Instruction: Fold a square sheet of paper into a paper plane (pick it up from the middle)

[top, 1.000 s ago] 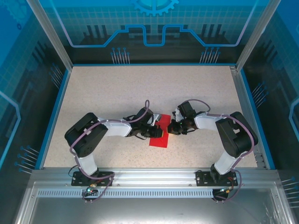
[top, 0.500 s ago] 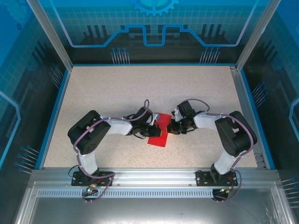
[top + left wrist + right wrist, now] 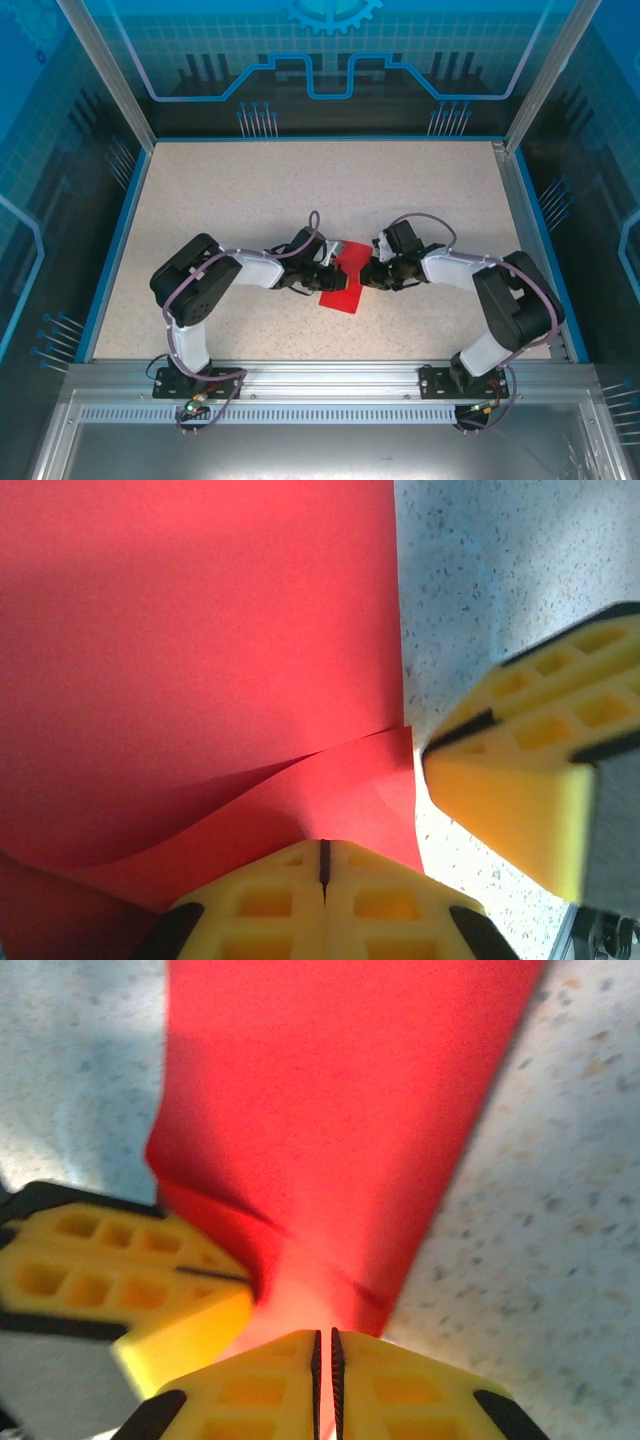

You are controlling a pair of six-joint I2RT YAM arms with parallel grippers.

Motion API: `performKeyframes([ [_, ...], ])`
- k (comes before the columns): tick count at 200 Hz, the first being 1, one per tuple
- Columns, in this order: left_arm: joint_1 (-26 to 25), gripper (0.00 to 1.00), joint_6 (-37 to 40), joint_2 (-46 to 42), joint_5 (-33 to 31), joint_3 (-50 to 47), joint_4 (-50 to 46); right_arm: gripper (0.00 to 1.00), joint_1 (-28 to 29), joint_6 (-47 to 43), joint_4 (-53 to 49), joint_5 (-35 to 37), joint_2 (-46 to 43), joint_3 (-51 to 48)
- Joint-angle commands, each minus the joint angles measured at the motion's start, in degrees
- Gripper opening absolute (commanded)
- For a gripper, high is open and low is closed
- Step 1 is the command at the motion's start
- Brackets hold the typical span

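The square sheet of paper (image 3: pixel 343 291) is bright red and partly folded, lying mid-table between my two grippers. My left gripper (image 3: pixel 331 277) comes in from the left, my right gripper (image 3: pixel 367 274) from the right, their tips close together over the sheet's middle. In the left wrist view the sheet (image 3: pixel 200 630) curls up in a flap to my left gripper (image 3: pixel 323 852), which is shut on it. The right fingers (image 3: pixel 510 780) stand just beside. In the right wrist view my right gripper (image 3: pixel 324 1345) is slightly open at the sheet (image 3: pixel 340 1090), red showing in the thin slit.
The speckled table (image 3: pixel 250 190) stretches bare round the paper. Blue-trimmed walls (image 3: pixel 118 230) fence it left, right and back. A metal rail (image 3: pixel 320 375) with both arm bases runs along the near edge.
Both arms have shifted slightly, the left elbow moving right and the right elbow swinging outward. The grippers have stayed together at the red sheet, which has barely moved.
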Motion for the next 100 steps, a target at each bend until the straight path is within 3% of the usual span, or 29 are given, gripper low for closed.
performKeyframes([
  [1, 0.36, 0.0, -0.24, 3.37, -1.28, -0.82, -2.03, 0.1, 2.48, 5.0, 2.12, 0.05, -3.52, -2.59],
  [46, 0.39, 0.0, -0.28, 3.72, -0.33, -0.04, -2.28, 0.05, 9.8, 13.18, 9.12, 1.58, -2.49, -6.58],
  [100, 0.4, 0.0, 0.54, 3.28, -0.39, 0.23, -3.43, 0.03, 11.27, 13.15, 9.63, 3.31, 2.26, -7.29],
])
